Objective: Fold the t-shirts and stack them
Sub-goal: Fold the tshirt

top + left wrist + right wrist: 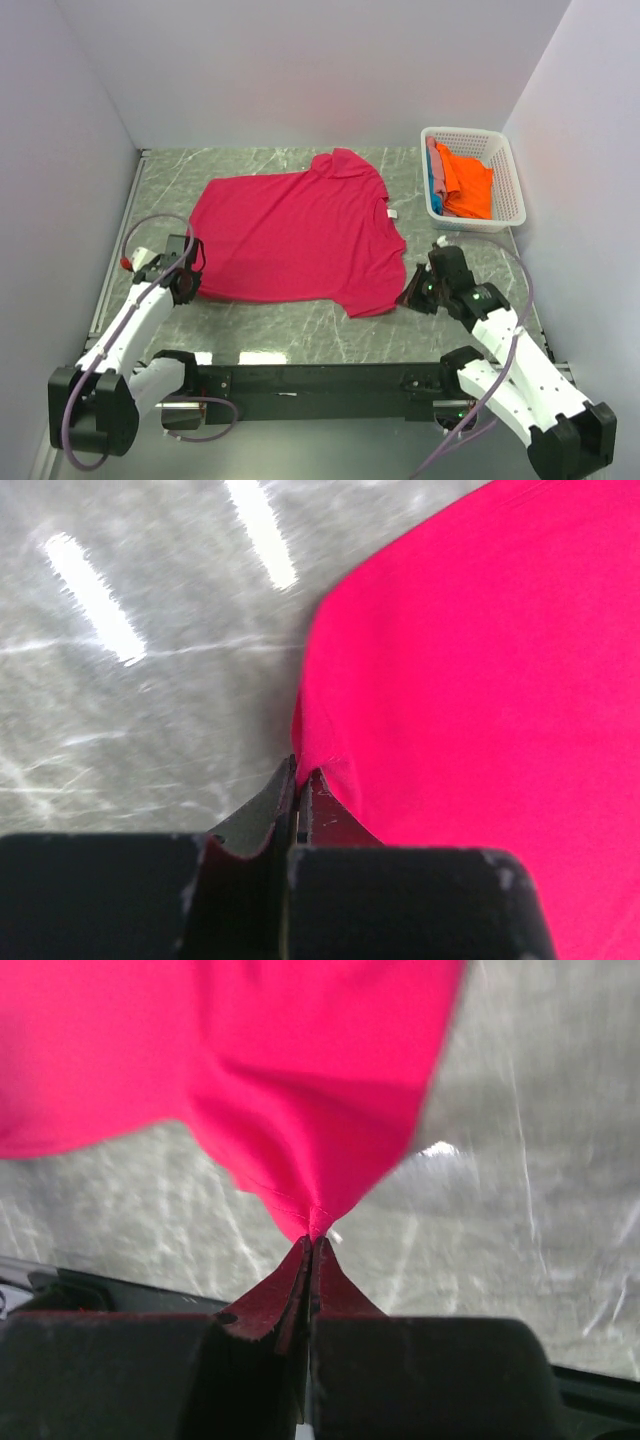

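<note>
A crimson-pink t-shirt lies spread out flat in the middle of the table. My left gripper is shut on its near-left edge; the wrist view shows the cloth pinched between the closed tips of that gripper. At the shirt's near-right corner, my right gripper is shut on the fabric, and its wrist view shows the corner lifted off the table and drawn into the closed tips of the gripper. An orange t-shirt and a blue-teal one lie bunched in the basket.
The white lattice basket stands at the back right, close to the right wall. The marbled grey tabletop shows between the shirt and the black rail at the near edge. Walls close in the left, back and right sides.
</note>
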Robot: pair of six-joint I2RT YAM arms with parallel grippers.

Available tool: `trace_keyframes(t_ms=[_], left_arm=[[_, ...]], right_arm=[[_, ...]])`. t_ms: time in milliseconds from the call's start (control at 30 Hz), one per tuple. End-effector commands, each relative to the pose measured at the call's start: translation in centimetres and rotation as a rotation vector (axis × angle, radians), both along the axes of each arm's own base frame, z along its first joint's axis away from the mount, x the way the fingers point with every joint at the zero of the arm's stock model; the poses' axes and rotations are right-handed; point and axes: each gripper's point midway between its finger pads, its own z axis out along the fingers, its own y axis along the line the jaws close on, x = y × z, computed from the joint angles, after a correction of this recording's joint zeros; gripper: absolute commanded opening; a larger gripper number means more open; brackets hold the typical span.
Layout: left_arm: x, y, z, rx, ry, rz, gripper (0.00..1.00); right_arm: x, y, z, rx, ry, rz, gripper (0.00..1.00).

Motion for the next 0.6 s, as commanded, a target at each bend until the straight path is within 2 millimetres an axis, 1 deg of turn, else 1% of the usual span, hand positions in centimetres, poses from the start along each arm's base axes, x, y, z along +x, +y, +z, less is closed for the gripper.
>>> trace_keyframes(t_ms=[0, 33, 67, 100, 167, 200, 233, 267, 300, 333, 367, 400, 433, 467, 500, 533, 567], left_arm=[[3.4, 0.5, 3.2, 0.048, -0.100, 0.007, 0.00], [3.8, 0.7, 3.5, 0.057, -0.099, 0.009, 0.00], [4.2, 0.7, 3.3, 0.066, -0.079, 0.006, 0.00], [4.8, 0.7, 3.9, 0.067, -0.084, 0.002, 0.00], [5.6, 0.2, 3.4, 0.053, -0.064, -0.012, 0.00], [6.1, 0.0, 3.6, 0.047, -0.068, -0.016, 0.00], [6.3, -0.1, 3.2, 0.042, -0.053, -0.017, 0.00], [6.7, -0.2, 3.3, 0.040, -0.058, -0.018, 0.00], [7.2, -0.3, 3.8, 0.037, -0.070, -0.018, 0.00], [7.5, -0.2, 3.7, 0.040, -0.064, -0.015, 0.00], [7.7, -0.1, 4.0, 0.049, -0.072, -0.007, 0.00], [8.3, -0.1, 4.4, 0.049, -0.091, -0.001, 0.00], [8.4, 0.2, 4.4, 0.059, -0.091, 0.006, 0.00], [8.6, 0.5, 4.5, 0.074, -0.093, 0.017, 0.01], [8.7, 0.7, 4.6, 0.081, -0.089, 0.023, 0.00], [8.8, 1.1, 4.3, 0.080, -0.075, 0.037, 0.01], [8.8, 1.3, 4.1, 0.078, -0.067, 0.044, 0.00]], right_arm=[[4.2, 0.2, 4.6, -0.032, -0.185, 0.013, 0.00], [4.5, 0.1, 4.5, -0.049, -0.169, 0.019, 0.00], [4.8, -0.1, 4.7, -0.060, -0.166, 0.015, 0.00], [5.4, -0.2, 5.7, -0.070, -0.189, 0.016, 0.00], [6.4, -0.4, 6.3, -0.084, -0.198, 0.011, 0.00], [7.3, -0.3, 7.7, -0.079, -0.237, 0.006, 0.00], [7.9, -0.3, 7.8, -0.087, -0.238, 0.012, 0.00], [8.3, -0.3, 8.1, -0.090, -0.243, 0.014, 0.00], [9.1, -0.5, 8.5, -0.102, -0.243, 0.017, 0.00], [9.5, -0.6, 8.6, -0.112, -0.239, 0.020, 0.00], [10.3, -0.6, 9.6, -0.114, -0.256, 0.019, 0.00], [10.9, -0.7, 9.9, -0.121, -0.263, 0.018, 0.00], [11.5, -0.6, 9.6, -0.126, -0.249, 0.019, 0.00], [12.2, -0.3, 10.4, -0.113, -0.267, 0.027, 0.00], [12.7, 0.0, 10.7, -0.107, -0.279, 0.040, 0.00], [13.3, 0.2, 10.4, -0.112, -0.264, 0.045, 0.00], [14.1, 0.1, 11.2, -0.123, -0.279, 0.035, 0.00]])
